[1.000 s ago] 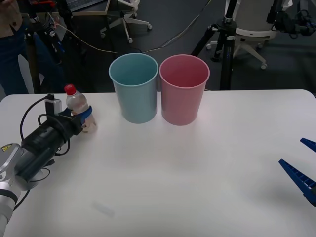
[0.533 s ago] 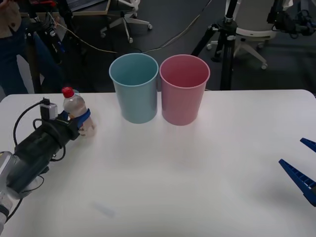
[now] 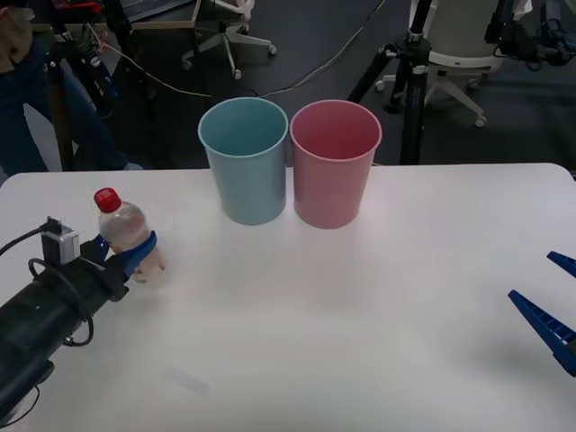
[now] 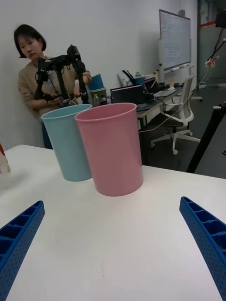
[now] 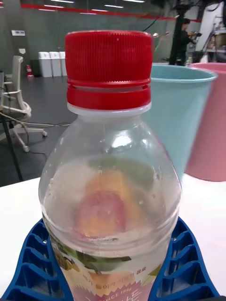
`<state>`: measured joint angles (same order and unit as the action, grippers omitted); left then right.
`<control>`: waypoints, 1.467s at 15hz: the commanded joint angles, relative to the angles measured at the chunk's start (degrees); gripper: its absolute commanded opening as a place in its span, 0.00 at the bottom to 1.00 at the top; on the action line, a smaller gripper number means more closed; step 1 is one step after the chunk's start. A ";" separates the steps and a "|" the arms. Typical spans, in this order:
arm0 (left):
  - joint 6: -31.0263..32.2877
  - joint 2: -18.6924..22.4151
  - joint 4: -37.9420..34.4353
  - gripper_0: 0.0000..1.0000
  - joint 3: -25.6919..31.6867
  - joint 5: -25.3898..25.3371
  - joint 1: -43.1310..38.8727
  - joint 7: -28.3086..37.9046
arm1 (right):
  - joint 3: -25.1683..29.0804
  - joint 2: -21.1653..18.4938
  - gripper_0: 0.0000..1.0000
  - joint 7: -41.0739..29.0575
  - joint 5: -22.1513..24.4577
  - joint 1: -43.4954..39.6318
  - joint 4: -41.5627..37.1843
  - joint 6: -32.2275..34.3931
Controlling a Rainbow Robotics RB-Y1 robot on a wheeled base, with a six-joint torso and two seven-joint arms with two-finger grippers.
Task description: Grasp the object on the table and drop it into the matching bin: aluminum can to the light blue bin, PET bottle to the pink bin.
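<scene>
You have two bins on the table, with one bottle [image 3: 126, 236] and two grippers above it. The blue bin [image 3: 245, 159] and pink bin [image 3: 335, 162] stand touching at the far edge. Well to the blue bin's left and nearer you, the bottle is upright between the left gripper's [image 3: 137, 256] fingers [image 5: 186, 273], which clamp its lower body. Your right gripper [image 3: 556, 310] hangs spread wide, far to the pink bin's right, holding nothing.

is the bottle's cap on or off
On: the red screw cap sits on the small clear plastic bottle, held in the left end effector.
</scene>
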<state>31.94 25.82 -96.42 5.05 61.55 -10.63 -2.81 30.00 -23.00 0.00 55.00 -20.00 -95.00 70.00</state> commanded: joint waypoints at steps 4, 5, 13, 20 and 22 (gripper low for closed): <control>-0.21 4.51 -15.20 0.00 -0.04 -0.03 -11.87 3.60 | 0.00 0.00 1.00 0.00 0.00 0.00 0.00 0.00; -0.21 5.21 -17.04 0.00 0.05 0.06 -13.10 3.77 | 0.00 0.00 1.00 0.00 0.00 0.00 0.00 0.00; -0.38 11.98 -32.78 0.00 0.05 5.60 -14.95 19.59 | 0.00 0.00 1.00 0.00 0.00 0.00 0.00 0.00; -3.28 19.45 -36.20 0.00 -4.44 8.23 -2.12 34.97 | 0.00 0.00 1.00 0.00 0.00 0.00 0.00 0.00; -3.37 20.77 -35.94 0.00 -6.46 11.57 3.42 40.07 | 0.00 0.00 1.00 0.00 0.00 0.00 0.00 0.00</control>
<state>28.61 46.08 -132.48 -0.68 71.74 -9.12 35.42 30.00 -23.00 0.00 55.00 -20.00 -95.00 70.00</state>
